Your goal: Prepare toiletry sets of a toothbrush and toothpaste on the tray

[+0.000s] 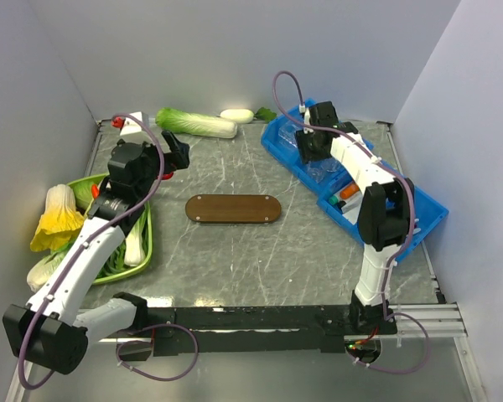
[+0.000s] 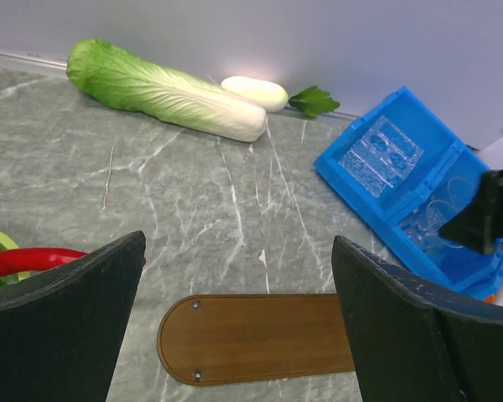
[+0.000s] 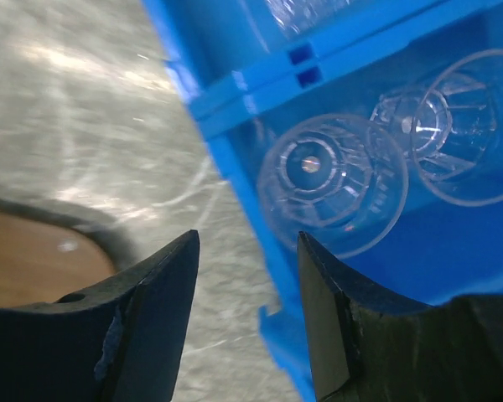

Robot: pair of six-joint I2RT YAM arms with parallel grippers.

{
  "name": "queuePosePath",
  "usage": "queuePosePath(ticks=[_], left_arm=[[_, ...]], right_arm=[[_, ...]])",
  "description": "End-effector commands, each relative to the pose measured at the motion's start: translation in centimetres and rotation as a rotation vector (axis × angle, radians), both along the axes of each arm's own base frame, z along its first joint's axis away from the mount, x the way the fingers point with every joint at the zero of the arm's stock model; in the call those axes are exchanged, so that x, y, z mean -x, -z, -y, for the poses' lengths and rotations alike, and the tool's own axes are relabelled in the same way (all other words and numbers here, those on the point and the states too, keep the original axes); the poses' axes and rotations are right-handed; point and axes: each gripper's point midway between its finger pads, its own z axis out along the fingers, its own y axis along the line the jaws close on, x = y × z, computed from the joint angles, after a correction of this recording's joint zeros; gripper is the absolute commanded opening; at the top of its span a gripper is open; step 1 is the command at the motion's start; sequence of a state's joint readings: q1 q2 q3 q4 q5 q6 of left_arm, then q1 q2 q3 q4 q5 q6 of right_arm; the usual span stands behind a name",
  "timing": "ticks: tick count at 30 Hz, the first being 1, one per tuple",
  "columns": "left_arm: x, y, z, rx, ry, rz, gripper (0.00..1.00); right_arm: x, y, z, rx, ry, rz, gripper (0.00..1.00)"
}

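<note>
The table (image 1: 235,260) is grey and stone-patterned, veined with pale streaks. The tray (image 1: 233,208) is dark-brown wood with a fine grain. The bins (image 1: 427,213) are bright blue, and the cups (image 3: 331,180) in them are clear with ribbed walls. The toothpaste (image 1: 349,191) is orange. The cabbage (image 1: 197,123) shades from leafy green to white. The radish (image 1: 236,115) is white with a green leaf. The dish (image 1: 147,243) is lime green. The arms (image 1: 84,260) are white with black joints, and their cables (image 1: 275,86) are purple.
</note>
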State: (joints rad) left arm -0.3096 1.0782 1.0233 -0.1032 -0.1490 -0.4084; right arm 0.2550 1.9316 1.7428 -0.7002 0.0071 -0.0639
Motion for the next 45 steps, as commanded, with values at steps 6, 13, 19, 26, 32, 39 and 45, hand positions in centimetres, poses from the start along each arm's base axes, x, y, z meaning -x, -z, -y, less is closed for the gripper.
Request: queuePosePath(ticks=[6, 13, 19, 26, 32, 39, 45], left_arm=[[0.4, -2.9, 0.5, 0.031, 0.029, 0.067, 0.97], [0.4, -2.8, 0.5, 0.029, 0.027, 0.066, 0.97], [0.2, -2.5, 0.7, 0.031, 0.034, 0.056, 0.97], [0.2, -2.5, 0.8, 0.035, 0.042, 0.055, 0.97], [0.3, -2.6, 1.4, 0.04, 0.073, 0.058, 0.97], [0.3, -2.4, 1.3, 0.047, 0.063, 0.051, 0.97], [0.4, -2.0, 2.2, 0.062, 0.09, 0.034, 0.97]], right_arm=[[-3.2, 2.5, 1.3, 0.122, -0.085, 0.011, 0.47], [-2.7, 3.9, 1.3, 0.123, -0.11, 0.004, 0.39], [-2.5, 5.0, 0.6, 0.109, -0.165, -0.009, 0.19], [-2.6, 5.6, 1.2, 0.131, -0.166, -0.014, 0.05], [-2.8, 3.4, 1.1, 0.128, -0.174, 0.041, 0.0], [-2.6, -2.0, 1.7, 0.161, -0.173, 0.166, 0.0], [-1.0, -8.6, 1.6, 0.185, -0.172, 0.302, 0.0]])
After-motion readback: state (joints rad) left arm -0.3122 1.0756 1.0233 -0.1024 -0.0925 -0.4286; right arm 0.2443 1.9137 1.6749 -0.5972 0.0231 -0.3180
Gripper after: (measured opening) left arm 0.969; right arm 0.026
